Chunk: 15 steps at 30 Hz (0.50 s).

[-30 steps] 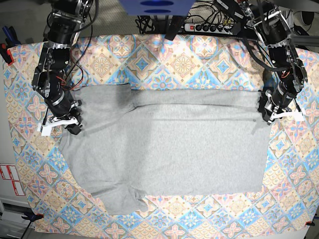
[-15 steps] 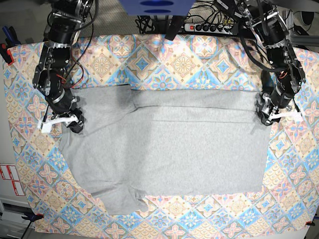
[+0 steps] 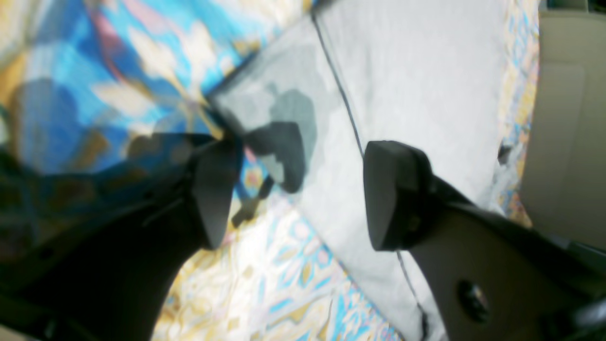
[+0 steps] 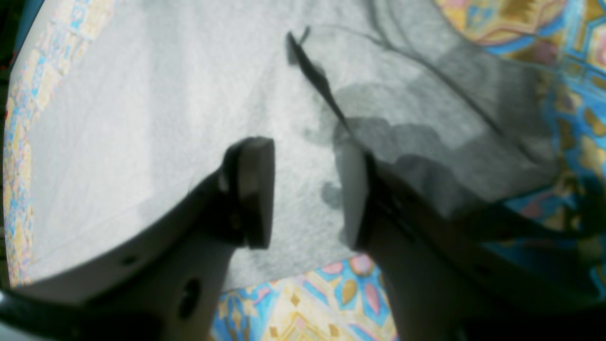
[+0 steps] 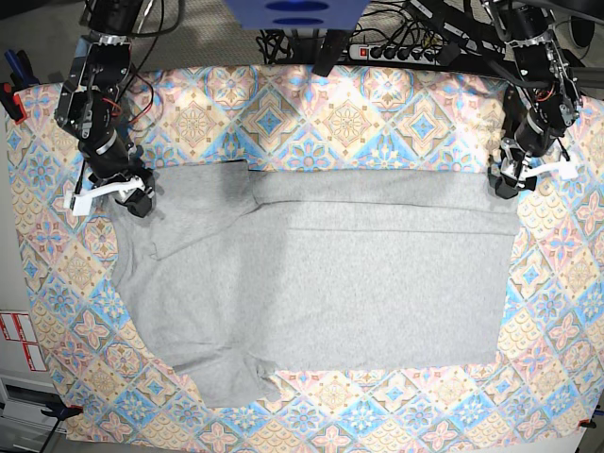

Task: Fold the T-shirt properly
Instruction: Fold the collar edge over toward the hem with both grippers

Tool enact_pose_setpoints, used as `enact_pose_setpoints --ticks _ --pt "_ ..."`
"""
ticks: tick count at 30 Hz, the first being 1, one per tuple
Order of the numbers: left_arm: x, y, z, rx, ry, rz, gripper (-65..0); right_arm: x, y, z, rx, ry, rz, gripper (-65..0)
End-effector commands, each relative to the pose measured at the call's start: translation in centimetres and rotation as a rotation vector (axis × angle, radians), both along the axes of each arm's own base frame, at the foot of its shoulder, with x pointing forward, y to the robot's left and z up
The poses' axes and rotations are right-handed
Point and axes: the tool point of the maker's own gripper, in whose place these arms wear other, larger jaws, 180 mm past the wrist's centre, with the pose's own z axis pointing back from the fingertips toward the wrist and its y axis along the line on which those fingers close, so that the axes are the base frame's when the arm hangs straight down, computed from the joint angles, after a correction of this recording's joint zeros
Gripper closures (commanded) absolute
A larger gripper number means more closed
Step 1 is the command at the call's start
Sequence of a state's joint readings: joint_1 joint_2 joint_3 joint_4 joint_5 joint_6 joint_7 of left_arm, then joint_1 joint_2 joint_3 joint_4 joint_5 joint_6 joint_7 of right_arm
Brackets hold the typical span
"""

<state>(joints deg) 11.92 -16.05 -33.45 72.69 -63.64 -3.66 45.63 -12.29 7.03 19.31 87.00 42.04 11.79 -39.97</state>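
The T-shirt lay flat on the patterned tablecloth, plain grey side up, spread wide across the middle of the table, with a fold line running along its upper part and one sleeve sticking out toward the lower left of the base view. The left gripper sat at the shirt's upper right corner in the base view, just off the cloth edge. In the left wrist view the left gripper had its jaws spread apart with nothing between them; the shirt's hemmed edge ran diagonally under and past the gap, shirt on one side, tablecloth on the other. The right gripper was at the shirt's upper left corner in the base view, near the shoulder. In the right wrist view the right gripper was also released, jaws parted, hanging over grey fabric with a raised crease just ahead of the fingers. No cloth was pinched in either one. Whether the fingertips touched the fabric could not be told; both wrist views were blurry.
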Motion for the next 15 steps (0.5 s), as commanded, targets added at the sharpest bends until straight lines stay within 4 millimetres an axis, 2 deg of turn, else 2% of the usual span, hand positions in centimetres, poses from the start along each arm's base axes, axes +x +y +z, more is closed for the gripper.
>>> enact_pose_setpoints --ticks 1,9,10,15 --pt "0.8 1.2 1.4 0.035 -0.040 0.003 -44.1 0.8 -0.5 1.4 -0.014 -0.052 0.001 -22.4" --pt "1.2 0.8 1.3 0.031 -0.045 0.003 -44.1 0.7 -0.3 1.1 -0.007 -0.047 -0.002 -22.4" --pt "1.8 0.7 1.5 0.026 -0.058 0.005 -44.1 0.7 -0.3 1.1 -0.007 -0.047 -0.002 -22.4" --pt "1.7 0.1 -1.9 -0.035 0.022 0.032 -44.1 -0.1 -0.2 0.5 -0.005 -0.024 -0.001 -22.4"
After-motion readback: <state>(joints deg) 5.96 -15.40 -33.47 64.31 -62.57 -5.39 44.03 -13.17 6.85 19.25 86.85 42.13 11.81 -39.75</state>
